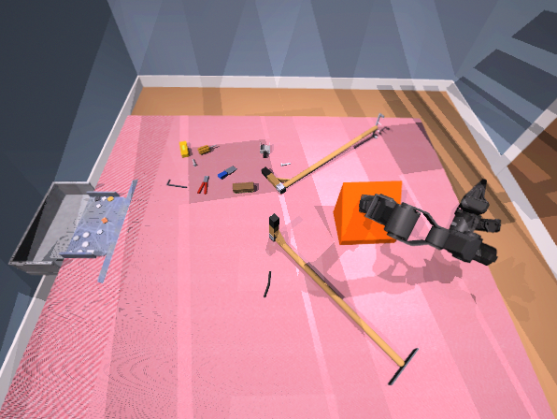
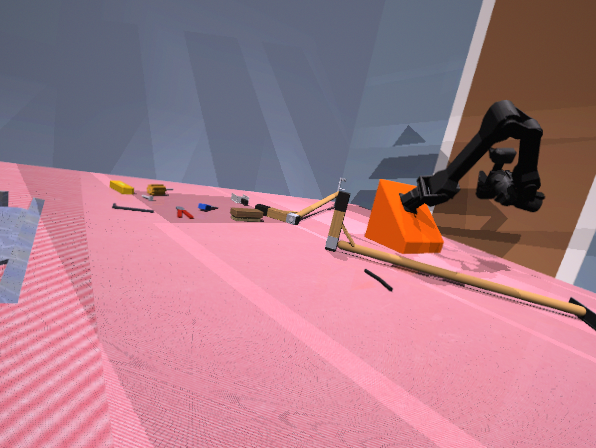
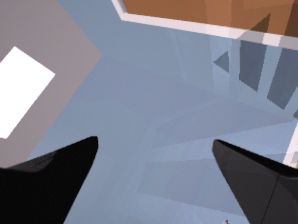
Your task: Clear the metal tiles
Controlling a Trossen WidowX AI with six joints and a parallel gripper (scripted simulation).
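Observation:
The long scraper (image 1: 339, 300) (image 2: 450, 274) lies on the pink table, its black upright grip (image 1: 274, 222) (image 2: 342, 201) near the middle and its wide black blade (image 1: 403, 367) at the front right. The bench plate (image 1: 113, 227) (image 2: 22, 240) is at the far left. Several small pale tiles (image 1: 86, 235) and an orange tile (image 1: 104, 220) lie on it. The grey catch box (image 1: 37, 267) adjoins its left end. My gripper (image 1: 481, 188) (image 3: 155, 143) is open and empty, raised to the right of the orange base block, away from the scraper.
The orange block (image 1: 348, 215) (image 2: 395, 225) bears the arm. A second long tool (image 1: 332, 156) with a clawed end lies at the back. Red pliers (image 1: 204, 185), a brown block (image 1: 244, 187), a yellow piece (image 1: 184, 149) and other small tools lie back left. A thin black strip (image 1: 268, 283) (image 2: 378, 279) lies near the scraper.

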